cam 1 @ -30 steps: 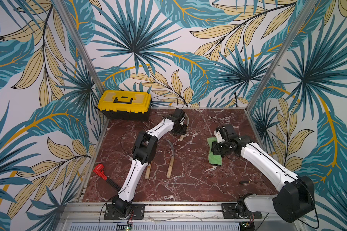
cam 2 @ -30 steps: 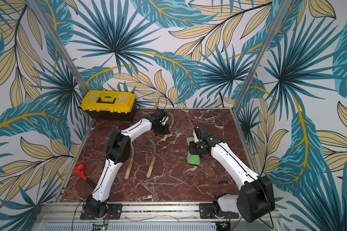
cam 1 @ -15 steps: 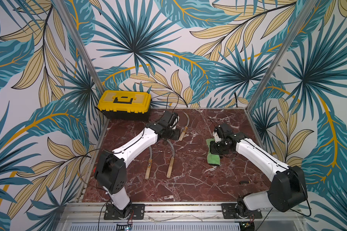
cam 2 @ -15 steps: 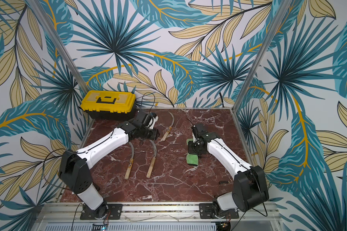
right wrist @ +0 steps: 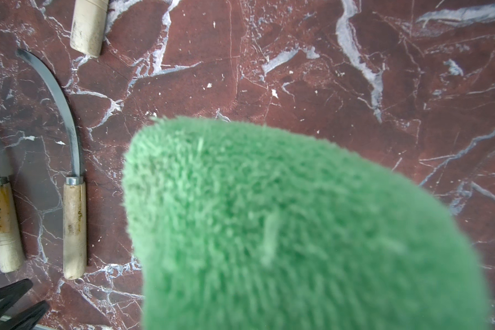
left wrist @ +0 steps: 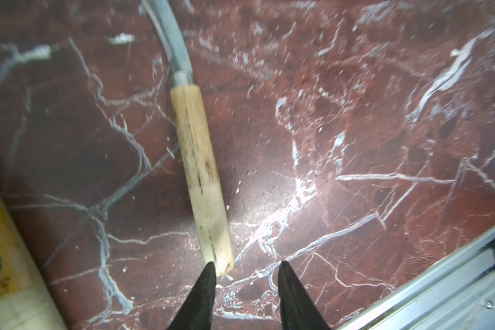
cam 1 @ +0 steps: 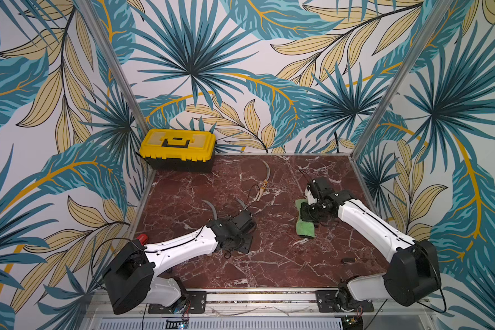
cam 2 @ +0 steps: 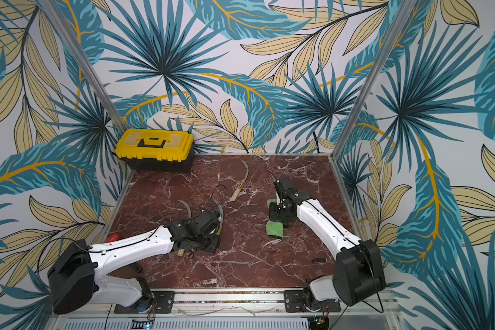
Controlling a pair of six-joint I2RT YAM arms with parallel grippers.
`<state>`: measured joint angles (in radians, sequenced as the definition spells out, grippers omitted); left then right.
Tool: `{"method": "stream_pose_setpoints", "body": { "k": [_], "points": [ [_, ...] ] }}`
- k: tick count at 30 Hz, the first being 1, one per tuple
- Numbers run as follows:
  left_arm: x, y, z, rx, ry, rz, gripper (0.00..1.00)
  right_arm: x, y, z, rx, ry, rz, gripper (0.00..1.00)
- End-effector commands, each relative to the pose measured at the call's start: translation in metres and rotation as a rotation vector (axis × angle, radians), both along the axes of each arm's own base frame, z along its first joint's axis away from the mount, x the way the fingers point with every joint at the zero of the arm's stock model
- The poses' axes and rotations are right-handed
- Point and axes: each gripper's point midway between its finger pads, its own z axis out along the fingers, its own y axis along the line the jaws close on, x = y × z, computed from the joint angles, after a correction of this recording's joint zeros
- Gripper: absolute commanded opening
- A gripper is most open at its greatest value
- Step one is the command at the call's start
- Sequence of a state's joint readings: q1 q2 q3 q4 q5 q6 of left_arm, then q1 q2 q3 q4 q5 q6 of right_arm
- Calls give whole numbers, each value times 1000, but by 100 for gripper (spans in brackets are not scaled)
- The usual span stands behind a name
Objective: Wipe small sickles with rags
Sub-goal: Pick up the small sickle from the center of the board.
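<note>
Near left on the bench (cam 1: 269, 257), my open left hand (left wrist: 245, 264) has reached another sickle (left wrist: 200, 177); my right hand (cam 1: 309, 213) grips the rag (cam 1: 305, 230).

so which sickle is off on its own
The sickle at the back near the yellow toolbox; the other two lie side by side by the left hand.

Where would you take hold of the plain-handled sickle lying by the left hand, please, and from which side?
I would take the plain-handled sickle by the middle of its wooden handle, from above, left hand closing across it. It lies flat on the marble table; the handle is straight and thick, while the curved blade is thin.
</note>
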<state>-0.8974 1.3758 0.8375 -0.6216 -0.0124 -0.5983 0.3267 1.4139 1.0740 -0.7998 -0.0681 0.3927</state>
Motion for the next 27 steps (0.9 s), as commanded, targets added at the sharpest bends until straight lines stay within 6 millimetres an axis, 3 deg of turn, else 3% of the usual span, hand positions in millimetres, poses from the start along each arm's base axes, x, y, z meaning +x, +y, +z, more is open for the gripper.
{"method": "stream_pose_setpoints", "body": {
  "k": [1, 27],
  "points": [
    [-1, 0, -11, -6, 0, 34, 39, -9, -3, -3, -2, 23, -10, 8],
    [-8, 12, -55, 24, 29, 83, 41, -14, 0, -2, 23, 26, 1, 10]
  ]
}}
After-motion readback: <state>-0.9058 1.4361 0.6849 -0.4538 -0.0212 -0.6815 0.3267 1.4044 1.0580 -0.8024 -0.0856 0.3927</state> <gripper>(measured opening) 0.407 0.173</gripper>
